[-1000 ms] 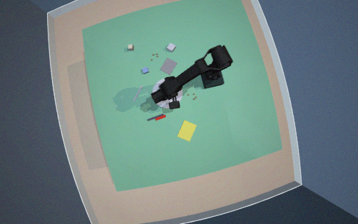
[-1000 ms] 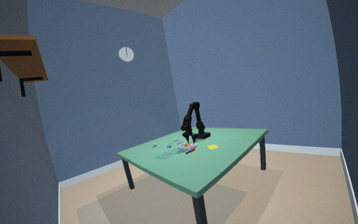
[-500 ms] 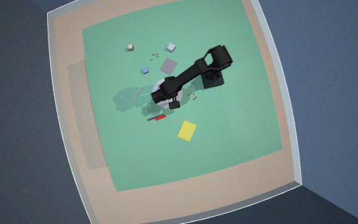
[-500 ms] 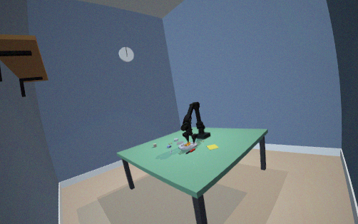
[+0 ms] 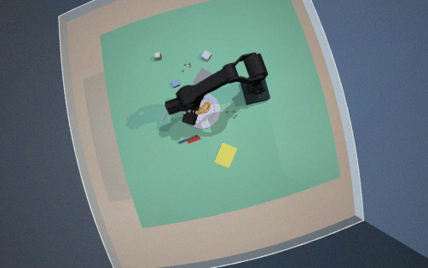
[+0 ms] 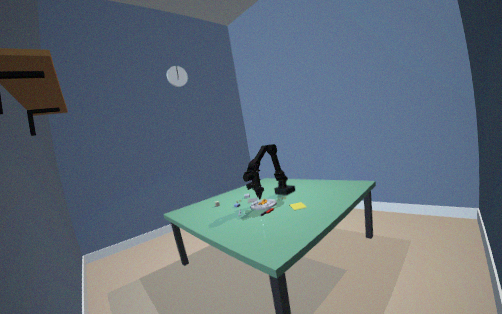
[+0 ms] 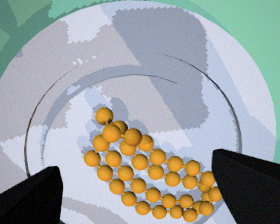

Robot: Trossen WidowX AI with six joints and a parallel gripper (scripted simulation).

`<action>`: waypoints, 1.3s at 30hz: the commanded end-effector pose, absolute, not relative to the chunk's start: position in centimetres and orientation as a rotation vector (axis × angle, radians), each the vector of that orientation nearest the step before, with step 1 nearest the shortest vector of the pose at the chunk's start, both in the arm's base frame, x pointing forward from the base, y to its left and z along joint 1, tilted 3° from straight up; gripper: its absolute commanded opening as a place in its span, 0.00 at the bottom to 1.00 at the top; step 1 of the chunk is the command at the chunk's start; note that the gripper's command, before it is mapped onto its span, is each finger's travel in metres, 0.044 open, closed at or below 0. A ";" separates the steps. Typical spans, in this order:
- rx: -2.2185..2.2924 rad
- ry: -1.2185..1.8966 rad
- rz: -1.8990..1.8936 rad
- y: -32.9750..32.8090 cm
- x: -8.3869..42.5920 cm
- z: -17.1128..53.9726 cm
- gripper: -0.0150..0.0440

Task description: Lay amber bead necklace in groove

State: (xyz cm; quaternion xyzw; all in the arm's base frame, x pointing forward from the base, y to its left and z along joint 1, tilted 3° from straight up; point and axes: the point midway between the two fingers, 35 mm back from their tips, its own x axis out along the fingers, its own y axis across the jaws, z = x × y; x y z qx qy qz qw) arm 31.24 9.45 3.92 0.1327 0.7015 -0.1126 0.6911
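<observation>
Amber bead necklace (image 5: 204, 107) (image 6: 263, 202) (image 7: 139, 161) seen bunched in doubled, partly stacked rows inside the ring groove of the round bead board (image 5: 216, 112) (image 6: 273, 204) (image 7: 258, 95); not yet laid around it. Board carried by the green desk (image 5: 249, 188) (image 6: 272, 235) (image 7: 276, 30). Claw (image 5: 194, 112) (image 6: 259, 197) (image 7: 138, 169) spread, nothing pinched; beads seen between and beside its fingertips. Handling, as judged: light, limp as cord, beads hard, smooth and apt to roll out of a loose pinch; the string probably the weak part if pulled hard. Best hold judged to be one or two beads on an outer row, taken low and gently, clear of the stacked end, where several strands could be caught at once. Slack to be drawn slowly toward the groove.
</observation>
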 end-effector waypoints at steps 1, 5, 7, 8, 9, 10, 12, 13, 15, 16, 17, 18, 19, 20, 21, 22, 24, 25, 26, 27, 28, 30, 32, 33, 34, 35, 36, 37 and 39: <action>0.305 1.574 -0.269 9.4 31.3 3.3 0.78; 0.305 1.574 -0.269 9.5 31.3 2.4 0.78; 0.305 1.561 -0.255 9.6 31.6 3.1 0.78; 0.305 1.561 -0.255 9.6 31.6 3.1 0.78; 0.305 1.562 -0.256 9.6 31.6 3.0 0.78; 0.305 1.562 -0.256 9.6 31.6 2.9 0.78; 0.305 1.563 -0.257 9.6 31.5 2.6 0.78; 0.305 1.564 -0.258 9.6 31.5 2.5 0.78; 0.305 1.565 -0.259 9.6 31.5 2.1 0.78; 0.305 1.566 -0.260 9.6 31.5 2.0 0.78; 0.305 1.566 -0.260 9.6 31.5 1.8 0.78; 0.305 1.567 -0.261 9.6 31.4 1.6 0.78; 0.305 1.568 -0.262 9.6 31.4 1.5 0.78; 0.305 1.568 -0.262 9.6 31.4 1.3 0.78; 0.305 1.569 -0.263 9.6 31.4 1.2 0.78; 0.305 1.570 -0.264 9.6 31.4 1.0 0.78; 0.305 1.571 -0.265 9.6 31.3 0.7 0.78; 0.305 1.572 -0.266 9.6 31.3 0.5 0.78; 0.305 1.572 -0.266 9.6 31.3 0.3 0.78; 0.305 1.573 -0.267 9.6 31.3 0.2 0.78; 0.305 1.574 -0.268 9.5 31.2 0.0 0.78; 0.305 1.574 -0.269 9.5 31.2 -0.2 0.78; 0.305 1.575 -0.269 9.5 31.2 -0.2 0.78; 0.305 1.575 -0.269 9.5 31.2 -0.2 0.78; 0.305 1.575 -0.269 9.5 31.2 -0.2 0.78; 0.305 1.575 -0.269 9.5 31.2 -0.2 0.78; 0.303 1.570 -0.261 9.6 31.4 0.0 0.74; 0.303 1.570 -0.261 9.6 31.4 0.0 0.69; 0.303 1.570 -0.261 9.6 31.4 0.0 0.60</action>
